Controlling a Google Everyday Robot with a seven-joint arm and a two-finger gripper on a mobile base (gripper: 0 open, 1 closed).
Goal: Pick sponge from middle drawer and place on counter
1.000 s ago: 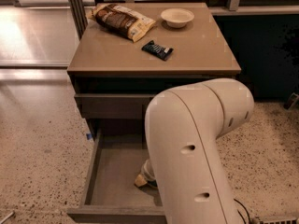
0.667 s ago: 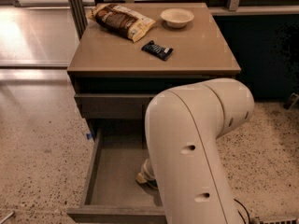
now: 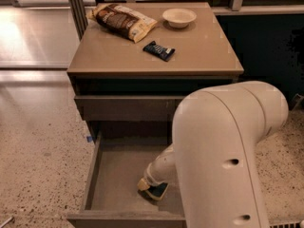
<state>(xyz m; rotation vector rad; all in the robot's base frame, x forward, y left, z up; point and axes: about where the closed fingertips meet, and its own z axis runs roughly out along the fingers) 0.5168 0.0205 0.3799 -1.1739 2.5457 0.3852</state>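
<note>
The middle drawer (image 3: pixel 116 172) is pulled open below the counter (image 3: pixel 114 56). The sponge (image 3: pixel 158 192), dark with a yellow edge, lies on the drawer floor near the front, right of centre. My gripper (image 3: pixel 145 184) reaches down into the drawer and has just closed on the sponge. My big white arm (image 3: pixel 223 151) fills the lower right of the view and hides the drawer's right part.
On the counter lie a brown snack bag (image 3: pixel 124 20) at the back left, a pale bowl (image 3: pixel 179 17) at the back, and a dark shiny wrapper (image 3: pixel 159 50) in the middle. A shut drawer front (image 3: pixel 123 107) sits above the open drawer. Speckled floor (image 3: pixel 38 165) lies to the left.
</note>
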